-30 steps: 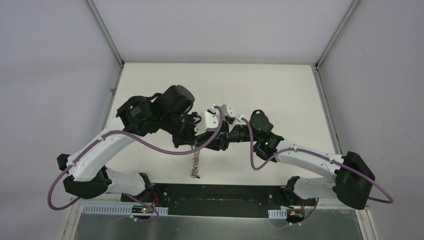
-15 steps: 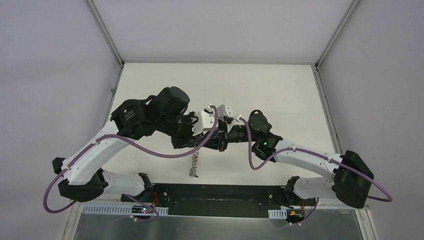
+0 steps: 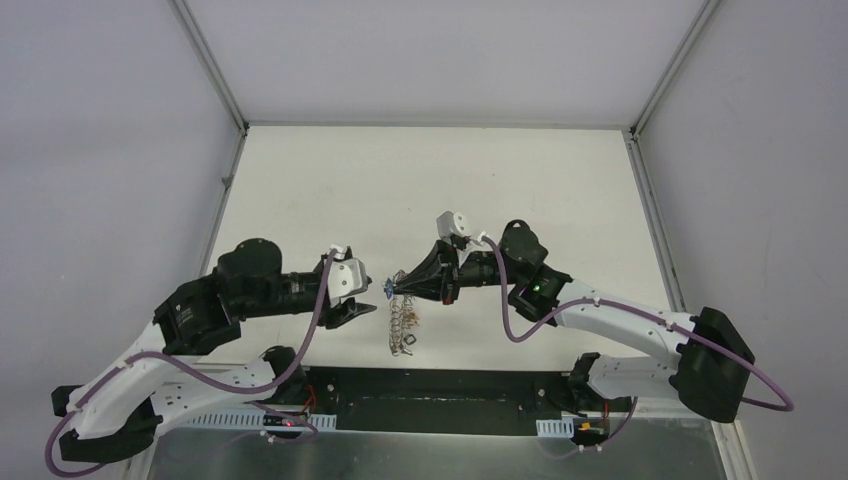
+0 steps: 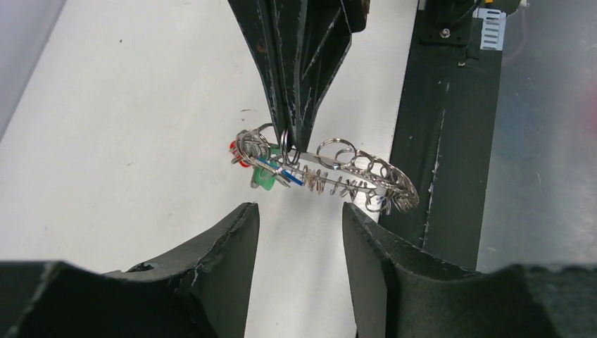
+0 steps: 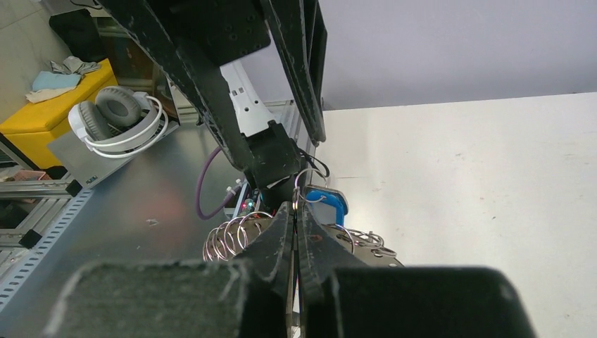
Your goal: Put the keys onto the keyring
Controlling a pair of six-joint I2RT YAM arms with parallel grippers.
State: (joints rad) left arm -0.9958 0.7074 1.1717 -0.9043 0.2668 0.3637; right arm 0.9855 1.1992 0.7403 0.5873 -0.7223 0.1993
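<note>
The keyring [image 4: 352, 167], a flat grey ring edged with wire loops, hangs in the air over the table's near middle [image 3: 401, 327]. My right gripper [image 3: 396, 287] is shut on one small wire loop at its rim [image 4: 286, 139], with the jaws pressed together [image 5: 296, 210]. A red tag [image 4: 235, 151], a blue tag [image 4: 291, 177] [image 5: 328, 204] and a green tag [image 4: 265, 180] cluster at one end of the ring; the keys' blades are hard to pick out among the loops. My left gripper [image 3: 358, 305] is open [image 4: 299, 211], just short of the ring and touching nothing.
The black base strip [image 3: 440, 385] runs along the table's near edge, right below the hanging ring. Bare white table [image 3: 440, 170] stretches behind both arms. Off the table, the right wrist view shows a metal shelf with white headphones [image 5: 120, 120].
My left gripper opened, let go and drew back slightly from the ring. The right gripper shut and now holds the ring alone.
</note>
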